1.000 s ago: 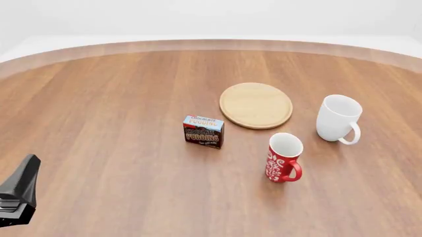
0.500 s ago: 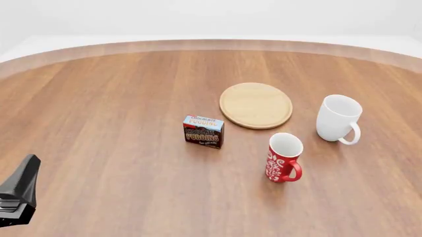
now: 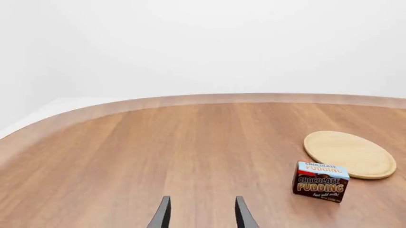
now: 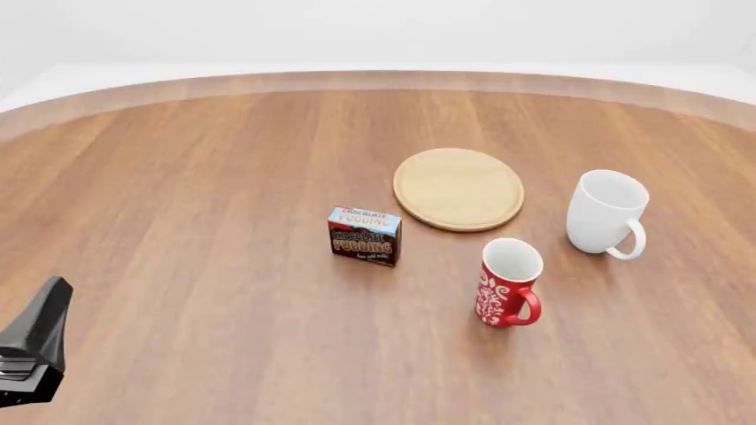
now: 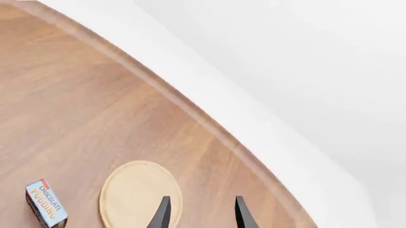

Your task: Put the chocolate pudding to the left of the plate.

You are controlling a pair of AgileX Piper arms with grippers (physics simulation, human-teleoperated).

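Pudding carton [image 4: 365, 235] is shown upright at frame centre, just lower left of the plate [image 4: 459, 189]. Left gripper [image 3: 201, 214] and right gripper [image 5: 200, 212] are cropped to spread, empty fingertips; the arms are mostly hidden.

The table [image 4: 177, 177] lies bare and wide over its whole left half, so anything coming in from the left has open wood all the way to the chocolate pudding [image 4: 365, 235], which stands upright just beside the plate [image 4: 459, 189] at its near-left edge, a thin strip of wood between them. Left of the plate, farther back, the wood is open too. The right side is tighter: a red mug [image 4: 509, 282] stands near the plate's near edge and a white mug [image 4: 607, 212] just to its right, narrowing that approach
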